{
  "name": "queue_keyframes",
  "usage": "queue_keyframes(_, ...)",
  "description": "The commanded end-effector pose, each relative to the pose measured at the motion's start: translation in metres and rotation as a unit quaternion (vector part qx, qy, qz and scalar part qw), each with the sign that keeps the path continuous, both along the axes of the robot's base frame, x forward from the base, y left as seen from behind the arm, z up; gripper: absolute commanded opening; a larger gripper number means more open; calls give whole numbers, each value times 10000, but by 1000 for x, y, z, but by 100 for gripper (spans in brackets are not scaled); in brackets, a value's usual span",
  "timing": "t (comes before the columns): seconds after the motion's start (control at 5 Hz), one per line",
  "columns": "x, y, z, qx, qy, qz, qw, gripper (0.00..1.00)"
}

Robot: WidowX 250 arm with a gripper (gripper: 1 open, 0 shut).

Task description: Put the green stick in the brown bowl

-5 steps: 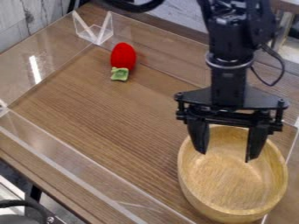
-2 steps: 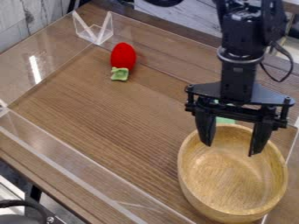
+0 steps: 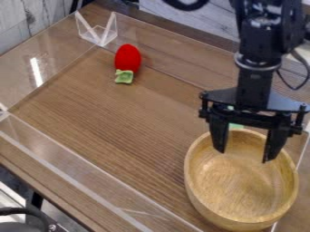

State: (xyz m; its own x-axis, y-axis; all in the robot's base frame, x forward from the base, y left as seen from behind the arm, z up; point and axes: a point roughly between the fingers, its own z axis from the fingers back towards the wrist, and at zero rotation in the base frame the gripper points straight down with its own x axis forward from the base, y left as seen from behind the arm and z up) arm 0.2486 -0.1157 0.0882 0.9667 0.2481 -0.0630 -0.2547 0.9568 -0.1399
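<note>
wooden desk [image 3: 109, 118] with brown grain fills the view, and low clear walls [image 3: 49, 54] stand along its left and near edges.

toward the far left corner lies a red toy [image 3: 127, 58]. a small green piece [image 3: 123, 78] touches its near end. another green thing shows behind the gripper, just past the bowl's far rim. that is the green stick; the piece at the toy is only the toy's own stem.

such a small block looks light and stiff, probably plastic or painted wood, not fragile. its faces may be a little slippery, and it is low on the desk, so the fingers must come down almost to the wood. i would take it across its short width, at the middle, with the jaws turned so that they do not also catch the bowl's rim beside it. a light push could make it slide away.

near the right edge, close to the near corner, sits the bowl [image 3: 191, 178], round with a thick rim, and what shows of its inside has nothing in it. the gripper [image 3: 247, 152] hangs straight down over it, its two dark fingers [image 3: 222, 145] spread wide, tips below the rim line on the far side of the bowl. the green stick shows in the gap between the fingers, beyond the bowl's far rim. if a tip touches the bowl's wall, i cannot tell.
</note>
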Motion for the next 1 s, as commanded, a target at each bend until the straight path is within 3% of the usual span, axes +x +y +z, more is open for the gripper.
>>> queue_keyframes(0.0, 6, 4, -1, 19, -176, 117, 9998, 100)
queue_keyframes(0.4, 3, 38, 18, 47, -218, -318, 9992, 100)
queue_keyframes(0.8, 2, 52, 26, 141, -317, 430, 9985, 100)
